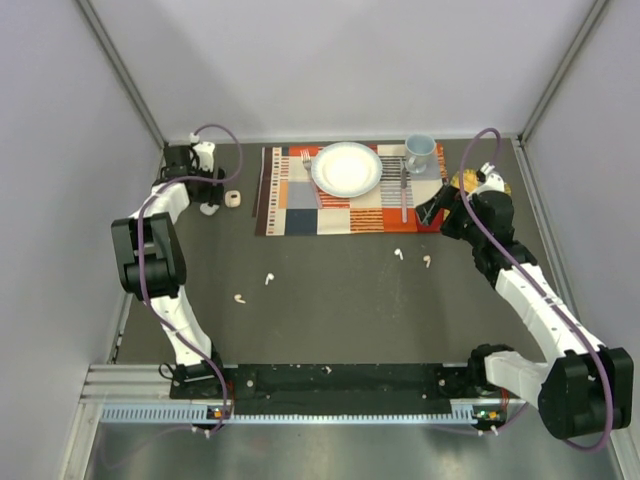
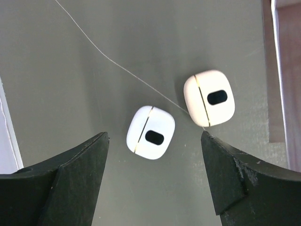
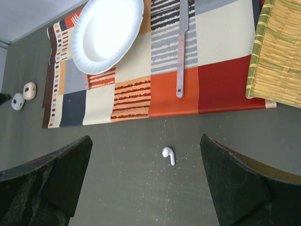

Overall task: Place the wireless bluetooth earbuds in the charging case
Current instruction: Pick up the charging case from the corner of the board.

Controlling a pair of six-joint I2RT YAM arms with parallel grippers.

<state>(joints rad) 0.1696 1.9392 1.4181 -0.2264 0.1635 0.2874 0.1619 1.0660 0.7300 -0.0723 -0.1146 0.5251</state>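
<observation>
The white charging case (image 2: 150, 132) and beige charging case (image 2: 209, 99) are showing smooth plastic; the placemat (image 3: 221, 84) is looking woven, the tabletop (image 3: 131, 193) matt.

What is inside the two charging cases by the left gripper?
Nothing can be seen: the white case and the beige case are both shut, hiding their interiors. Four earbuds lie loose on the table.

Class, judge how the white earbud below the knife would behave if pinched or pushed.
The white earbud looks tiny and smooth, so probably light and easily flicked. Its rounded head and thin stem suggest it may pivot or slip when pinched.
</observation>
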